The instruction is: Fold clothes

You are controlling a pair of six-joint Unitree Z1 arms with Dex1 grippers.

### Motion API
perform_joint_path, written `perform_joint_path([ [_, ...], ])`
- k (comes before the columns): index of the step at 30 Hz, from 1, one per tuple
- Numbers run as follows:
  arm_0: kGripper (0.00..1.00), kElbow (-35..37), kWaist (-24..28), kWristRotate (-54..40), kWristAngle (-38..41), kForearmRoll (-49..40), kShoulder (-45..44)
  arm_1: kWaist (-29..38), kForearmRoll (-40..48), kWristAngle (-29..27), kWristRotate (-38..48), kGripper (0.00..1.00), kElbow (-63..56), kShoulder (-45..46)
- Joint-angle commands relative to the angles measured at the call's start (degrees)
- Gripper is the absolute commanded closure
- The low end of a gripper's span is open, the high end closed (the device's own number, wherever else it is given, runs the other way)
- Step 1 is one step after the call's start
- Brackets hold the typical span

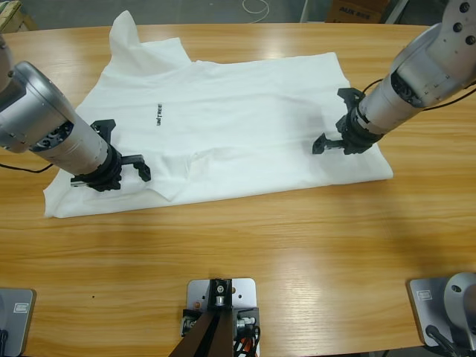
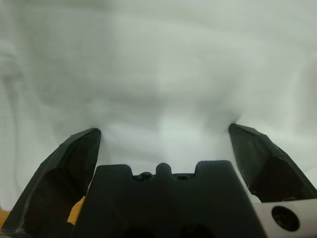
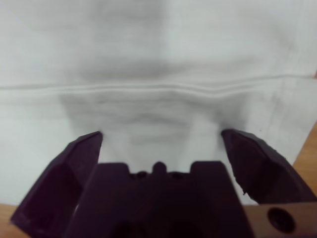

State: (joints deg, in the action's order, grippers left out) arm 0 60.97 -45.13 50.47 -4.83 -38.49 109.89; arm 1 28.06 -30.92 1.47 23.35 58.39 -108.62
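The clothes are one white T-shirt (image 1: 238,126), spread wrinkled across the wooden table (image 1: 297,245), with a small dark print (image 1: 158,114) on it and one sleeve (image 1: 123,33) sticking up at the far left. My left gripper (image 1: 123,149) is down on the shirt's left part, near its front-left corner. In the left wrist view its jaws stand wide open on white fabric (image 2: 163,74), the left gripper (image 2: 163,130) holding nothing. My right gripper (image 1: 335,119) rests open on the shirt's right side. The right wrist view shows a stitched hem (image 3: 158,88) just ahead of the right gripper (image 3: 161,133).
Bare wood runs along the table's front, below the shirt. A cardboard box (image 1: 357,9) and a white cable (image 1: 256,6) lie beyond the table's far edge. The shirt's right edge (image 1: 383,167) ends close to the right arm.
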Motion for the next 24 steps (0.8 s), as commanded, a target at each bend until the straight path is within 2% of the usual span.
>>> perform_joint_path([
  [1, 0.000, -9.39, -6.81, 3.86, 1.66, -0.09, 2.17, 3.69, 2.31, -1.56, 7.03, 0.000, -10.49, -2.02],
  [7, 0.000, -13.33, -8.82, 6.17, 1.57, -0.09, -1.91, 10.96, 1.76, -1.42, 18.63, 0.000, -16.06, 6.10],
  [10, 0.000, -15.67, -9.24, 6.76, 1.57, -0.09, -3.87, 14.76, -0.95, -0.63, 22.78, 0.000, -16.37, 6.72],
  [17, 0.000, -17.76, -9.45, 7.73, 2.21, -0.25, -6.63, 19.14, -5.85, 2.32, 31.94, 0.000, -17.06, 7.45],
  [24, 0.009, -18.25, -10.59, 11.74, 6.16, -2.27, -10.20, 19.66, -7.98, 2.85, 35.26, 0.000, -18.22, 11.04],
])
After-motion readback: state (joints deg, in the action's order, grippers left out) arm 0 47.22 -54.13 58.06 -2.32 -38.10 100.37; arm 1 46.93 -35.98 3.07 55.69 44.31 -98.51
